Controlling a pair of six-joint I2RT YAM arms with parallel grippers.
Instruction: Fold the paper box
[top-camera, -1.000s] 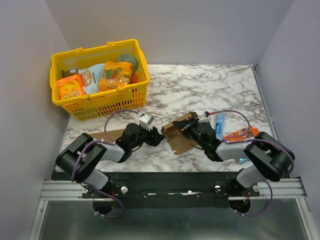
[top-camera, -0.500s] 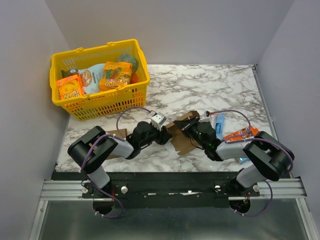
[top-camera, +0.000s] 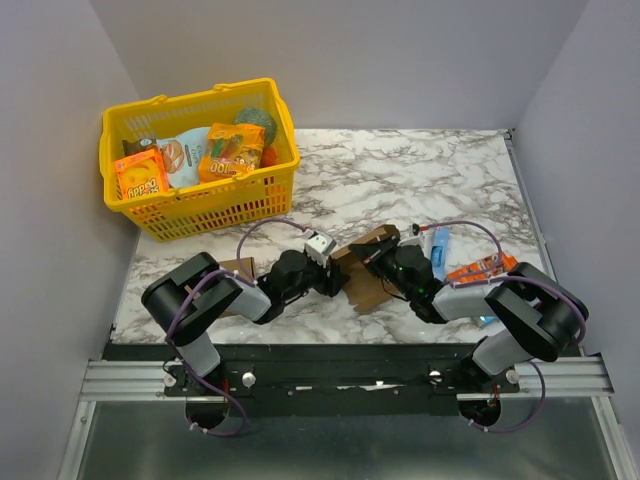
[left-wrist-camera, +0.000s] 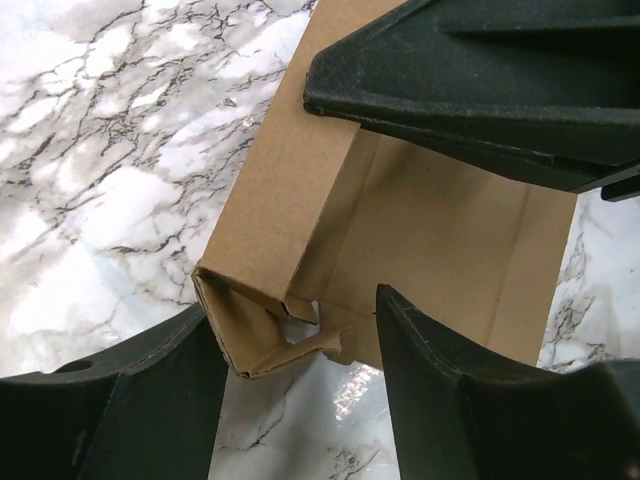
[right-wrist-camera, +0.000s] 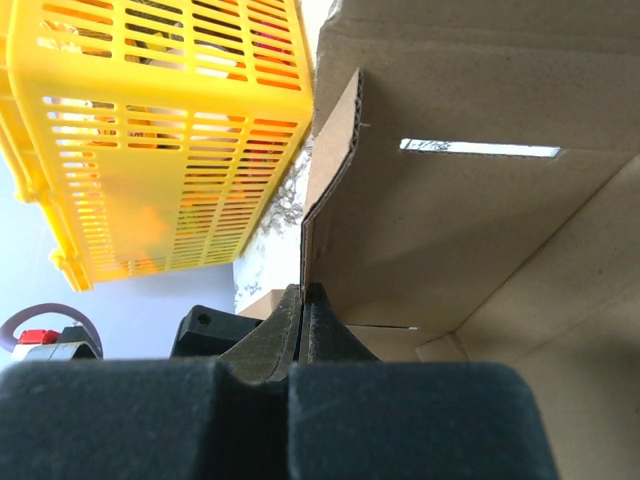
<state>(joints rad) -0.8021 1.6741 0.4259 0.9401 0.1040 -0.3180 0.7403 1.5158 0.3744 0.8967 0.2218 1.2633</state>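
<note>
- Top view: your paper box sits on the marble table between the two arms, just in front of the bases and well apart from the yellow basket. It looks only partly formed. Some walls are up, but the shape is open and loose, so I'd say most of the folding is left.
- Against the shot a second back, your left gripper has slid in from the left and now meets the box's near-left corner. The right gripper has hardly budged, but the box's near-left part has shifted a little to the right.
- Left wrist: the left gripper is spread wide and grasps nothing. Its fingers straddle the box at a bent corner tab, which is crumpled inward and not tucked. One side wall stands and the floor panel lies flat.
- Right wrist: the right gripper is pinched tight on the edge of an upright wall of the box, holding it steady. A tab slot in the far wall is empty, so the locking is yet to come.
</note>
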